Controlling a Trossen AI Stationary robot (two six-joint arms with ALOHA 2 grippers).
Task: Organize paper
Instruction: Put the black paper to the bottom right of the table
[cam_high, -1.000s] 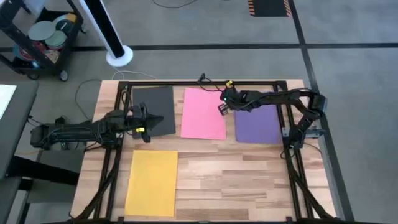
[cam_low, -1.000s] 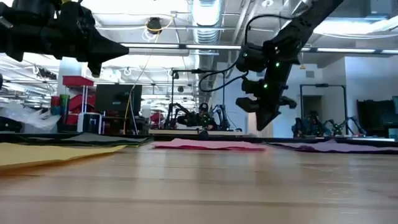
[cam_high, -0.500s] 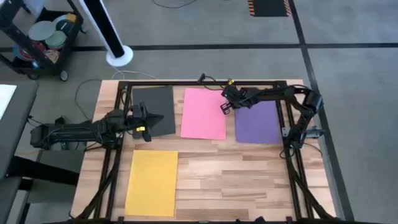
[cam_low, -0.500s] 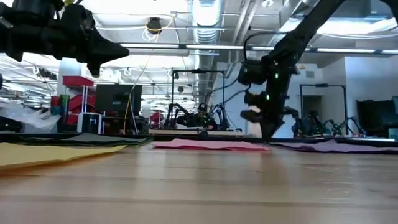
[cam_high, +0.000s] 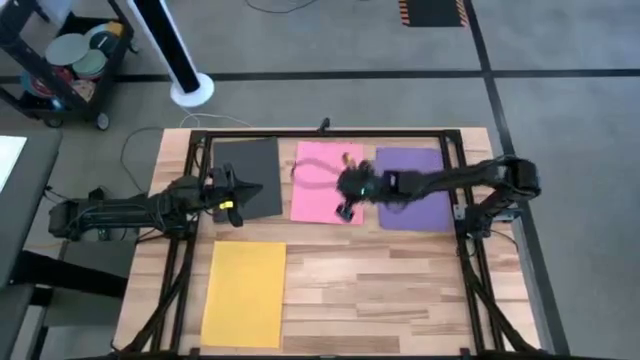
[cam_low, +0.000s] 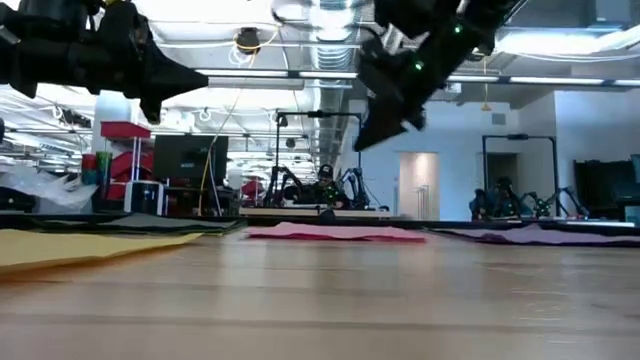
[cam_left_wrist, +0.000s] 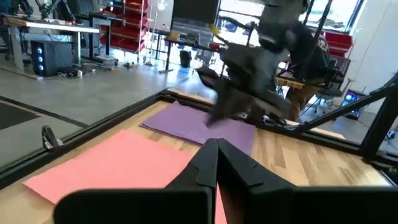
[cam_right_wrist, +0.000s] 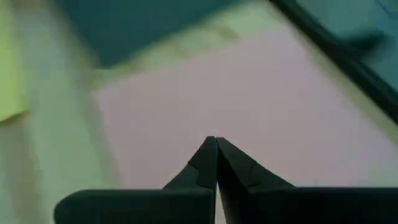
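Four sheets of paper lie flat on the wooden table: black (cam_high: 248, 178), pink (cam_high: 322, 180) and purple (cam_high: 412, 190) in a far row, and yellow (cam_high: 244, 292) at the near left. My right gripper (cam_high: 345, 208) is shut. It hangs above the pink sheet's near right corner, well clear of the table in the low view (cam_low: 365, 138). My left gripper (cam_high: 252, 189) is shut and is held high (cam_low: 198, 79) over the black sheet's right edge. Both wrist views show the fingertips closed on nothing (cam_left_wrist: 216, 146) (cam_right_wrist: 214, 143).
A black metal frame (cam_high: 330, 133) runs around the table's edges, with rails crossing the near half (cam_high: 180, 280). Bare wood (cam_high: 370, 290) lies to the right of the yellow sheet. A cart (cam_high: 60, 60) and a white pole base (cam_high: 192, 90) stand on the floor beyond the far left corner.
My right gripper has dipped low at the far end of the gap between the pink and purple sheets. It has then risen and swung toward the table's near and left edges, ending over the pink sheet's near right corner. The sheets lie as before.
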